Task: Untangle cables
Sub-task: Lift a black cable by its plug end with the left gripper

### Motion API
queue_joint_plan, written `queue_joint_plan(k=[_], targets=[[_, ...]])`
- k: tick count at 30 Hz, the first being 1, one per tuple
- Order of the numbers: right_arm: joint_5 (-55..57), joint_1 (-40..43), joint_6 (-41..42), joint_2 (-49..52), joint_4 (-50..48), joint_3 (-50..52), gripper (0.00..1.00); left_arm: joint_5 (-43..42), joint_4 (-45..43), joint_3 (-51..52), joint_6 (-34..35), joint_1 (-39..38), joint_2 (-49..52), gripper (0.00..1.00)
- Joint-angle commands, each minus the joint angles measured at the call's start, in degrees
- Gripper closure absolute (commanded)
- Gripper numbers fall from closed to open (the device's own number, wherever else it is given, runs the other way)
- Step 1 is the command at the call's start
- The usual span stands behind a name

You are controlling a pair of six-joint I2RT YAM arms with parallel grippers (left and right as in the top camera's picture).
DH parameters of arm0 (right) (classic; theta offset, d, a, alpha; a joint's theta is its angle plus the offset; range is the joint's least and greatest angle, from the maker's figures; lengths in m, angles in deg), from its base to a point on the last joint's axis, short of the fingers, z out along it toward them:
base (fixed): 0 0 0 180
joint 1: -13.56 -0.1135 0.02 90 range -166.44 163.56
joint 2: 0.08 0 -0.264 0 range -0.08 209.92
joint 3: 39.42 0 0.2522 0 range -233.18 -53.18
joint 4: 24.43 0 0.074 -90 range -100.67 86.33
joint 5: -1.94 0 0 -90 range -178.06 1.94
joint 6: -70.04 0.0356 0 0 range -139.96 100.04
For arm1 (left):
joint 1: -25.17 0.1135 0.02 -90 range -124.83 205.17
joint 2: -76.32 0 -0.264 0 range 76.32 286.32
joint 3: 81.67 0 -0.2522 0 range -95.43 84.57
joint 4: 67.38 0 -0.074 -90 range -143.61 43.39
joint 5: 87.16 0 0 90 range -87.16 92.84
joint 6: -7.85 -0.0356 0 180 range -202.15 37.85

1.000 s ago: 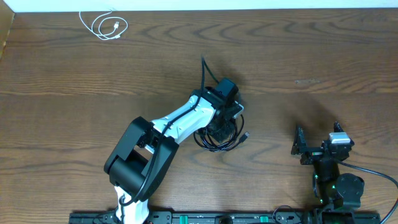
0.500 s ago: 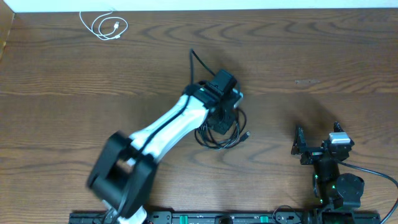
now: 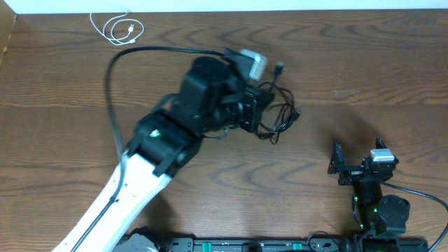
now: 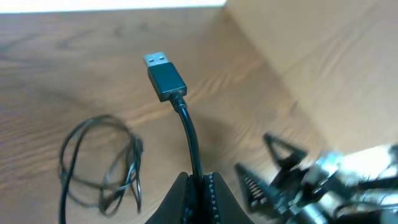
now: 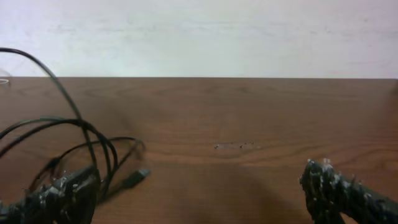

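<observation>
In the left wrist view, the bottom edge cuts off the left gripper [image 4: 200, 186], and the thin black USB cable [image 4: 189, 137] leaves the frame between its fingers. The right arm [image 4: 329, 180] is blurred. In the overhead view, the left arm's black wrist housing [image 3: 213, 87] covers part of the tangled thin black cables [image 3: 280, 115]; you cannot separate one from the other. The plugs of the small coiled white cable [image 3: 117, 29] are too small to read. In the right wrist view, the bottom edge cuts off the right gripper [image 5: 199, 202].
</observation>
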State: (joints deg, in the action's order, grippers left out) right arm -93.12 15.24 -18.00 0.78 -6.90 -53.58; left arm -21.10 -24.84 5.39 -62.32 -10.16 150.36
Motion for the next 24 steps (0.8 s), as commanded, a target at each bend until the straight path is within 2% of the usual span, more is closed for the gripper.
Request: queue_joint_plan(k=[1, 4, 7, 11, 14, 16, 20, 24], targets=[[0.42, -0.26, 0.11, -0.15, 0.26, 0.09, 0.01, -0.90, -0.59, -0.63, 9.99, 2.58, -1.38, 0.93], [0.42, -0.26, 0.11, -0.15, 0.26, 0.09, 0.01, -0.96, -2.49, -0.63, 20.28, 4.81, -2.34, 0.92], [0.42, -0.26, 0.11, -0.15, 0.26, 0.09, 0.01, -2.99, -10.88, -0.63, 35.91, 6.93, -3.48, 0.93], [0.42, -0.26, 0.11, -0.15, 0.26, 0.09, 0.01, -8.72, -35.10, -0.63, 50.07, 8.98, -4.46, 0.93], [0.42, -0.26, 0.11, -0.15, 0.26, 0.09, 0.01, -6.27, -52.59, -0.63, 57.61, 8.96, -4.48, 0.93], [0.42, -0.26, 0.11, -0.15, 0.26, 0.09, 0.01, -1.55, -59.25, -0.63, 61.86, 8.96, -4.50, 0.93], [0.42, -0.26, 0.11, -0.15, 0.26, 0.09, 0.01, 6.08, -61.86, -0.63, 66.03, 8.96, -4.50, 0.93], [0.42, -0.26, 0.11, -0.15, 0.26, 0.09, 0.01, 4.76, -54.03, -0.61, 65.40, 8.96, -4.44, 0.92]])
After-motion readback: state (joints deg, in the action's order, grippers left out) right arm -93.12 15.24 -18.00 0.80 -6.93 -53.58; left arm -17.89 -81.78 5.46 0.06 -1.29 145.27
